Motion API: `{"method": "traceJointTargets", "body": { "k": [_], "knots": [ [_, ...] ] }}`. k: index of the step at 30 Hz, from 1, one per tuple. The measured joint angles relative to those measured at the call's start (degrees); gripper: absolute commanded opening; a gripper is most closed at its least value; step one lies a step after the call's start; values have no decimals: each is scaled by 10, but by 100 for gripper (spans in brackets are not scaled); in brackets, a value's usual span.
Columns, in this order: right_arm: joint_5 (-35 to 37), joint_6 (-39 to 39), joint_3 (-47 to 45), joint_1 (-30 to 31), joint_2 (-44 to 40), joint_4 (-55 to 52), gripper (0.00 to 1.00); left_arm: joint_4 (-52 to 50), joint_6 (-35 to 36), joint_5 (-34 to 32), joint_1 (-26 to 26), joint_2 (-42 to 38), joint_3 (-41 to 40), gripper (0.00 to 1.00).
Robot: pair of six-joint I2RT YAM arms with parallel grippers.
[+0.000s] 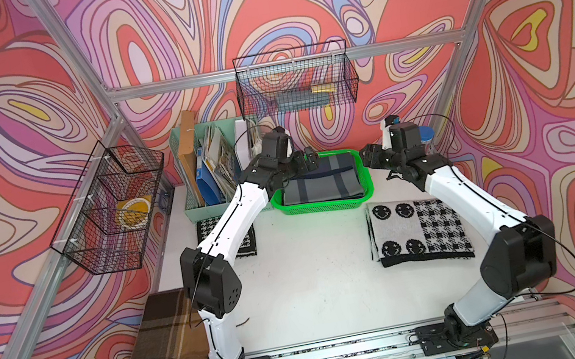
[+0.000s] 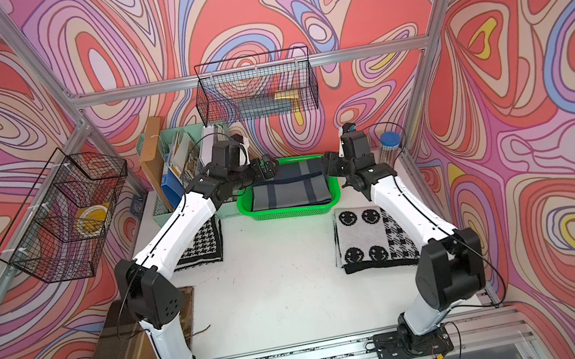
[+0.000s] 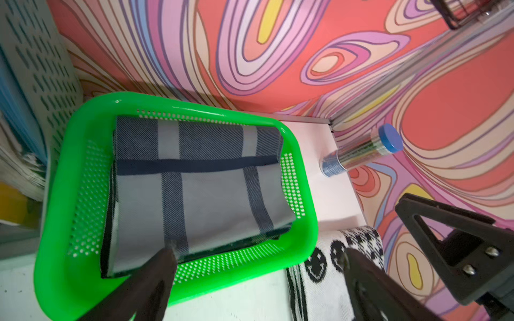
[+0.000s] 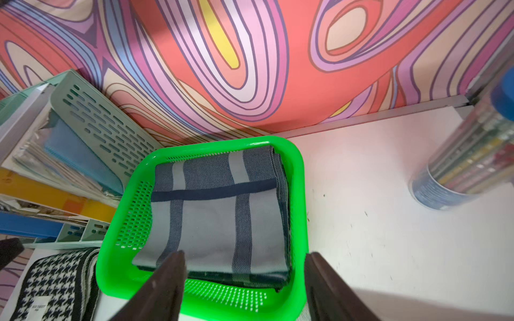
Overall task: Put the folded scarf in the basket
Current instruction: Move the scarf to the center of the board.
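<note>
1. We see both arms reach from the lower edge toward the upper centre in both top views, forearms sloping down.
2. The left gripper [image 3: 257,251] stands wide apart and empty; the right gripper [image 4: 244,255] stands moderately apart, also empty.
3. The folded scarf [image 1: 322,182] lies flat inside the basket [image 1: 323,208], between the two grippers.

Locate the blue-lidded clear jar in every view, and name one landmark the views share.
In a top view: jar in the back right corner, partly behind the right arm.
In a top view: jar in the same corner, beside that arm.
Left wrist: jar on the white table, apart from the basket.
Right wrist: jar cropped at the frame edge.
Shared landmark: green basket holding the plaid scarf.
</note>
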Motion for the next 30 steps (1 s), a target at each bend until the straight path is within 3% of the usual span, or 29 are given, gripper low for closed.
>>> {"method": "traceJointTargets", "body": {
  "k": [8,13,19,30],
  "knots": [
    [12,28,-210,0,-201,7,69,57,-43,-16,-65,-111,-191,99],
    [13,43,-320,0,-283,16,68,90,-80,-30,-93,-172,-287,97],
    [5,59,-421,0,-327,48,69,119,-121,-45,-126,-205,-359,97],
    [6,83,-489,0,-342,132,68,158,-173,-40,-177,-186,-414,97]
  ]
}}
